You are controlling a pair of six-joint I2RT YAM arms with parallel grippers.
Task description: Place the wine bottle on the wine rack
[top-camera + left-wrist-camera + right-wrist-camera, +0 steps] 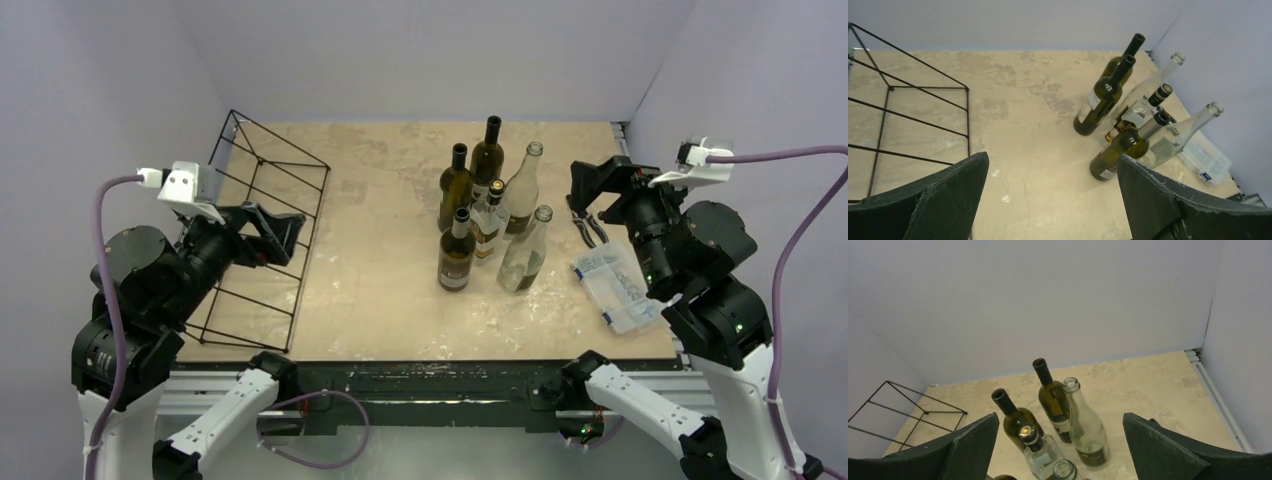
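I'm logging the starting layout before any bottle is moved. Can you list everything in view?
dark bottles: three, dark green, standing upright in the cluster at centre-right of the table
clear bottles: three, see-through glass, one shorter with a dark cap, in the same cluster
wine rack: one, black wire, no bottle in it, on the left side of the table
plastic box: one, clear, small parts inside, lying right of the bottles
table: one, mottled tan top
left end effector: one, black, open, holding nothing, over the wine rack
right end effector: one, black, open, holding nothing, right of the bottles
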